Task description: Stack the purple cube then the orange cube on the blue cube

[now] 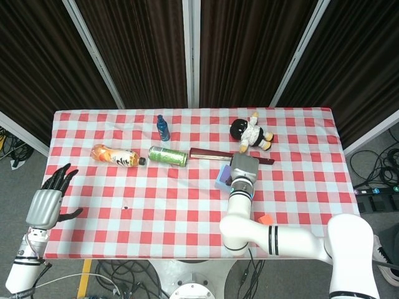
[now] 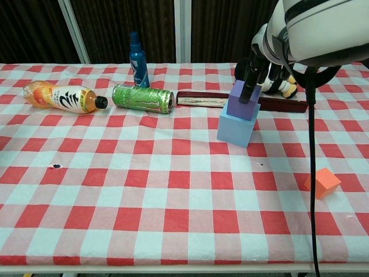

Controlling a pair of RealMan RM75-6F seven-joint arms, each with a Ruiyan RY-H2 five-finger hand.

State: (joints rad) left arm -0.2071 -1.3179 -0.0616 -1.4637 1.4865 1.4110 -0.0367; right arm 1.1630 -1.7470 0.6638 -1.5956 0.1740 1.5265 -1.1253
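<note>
- The right hand is reaching down from above, its dark fingers grasping the purple cube.
- The purple cube is sitting on the blue cube, slightly askew.
- The orange cube is lying at 4 o'clock from the stack, well apart.
- The left hand is hanging off the table's 9 o'clock edge, released, fingers spread.
- Writing on the green can and orange bottle is showing but unreadable.

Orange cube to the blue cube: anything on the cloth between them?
No. In the chest view only bare checkered cloth separates the orange cube from the blue cube.
</note>
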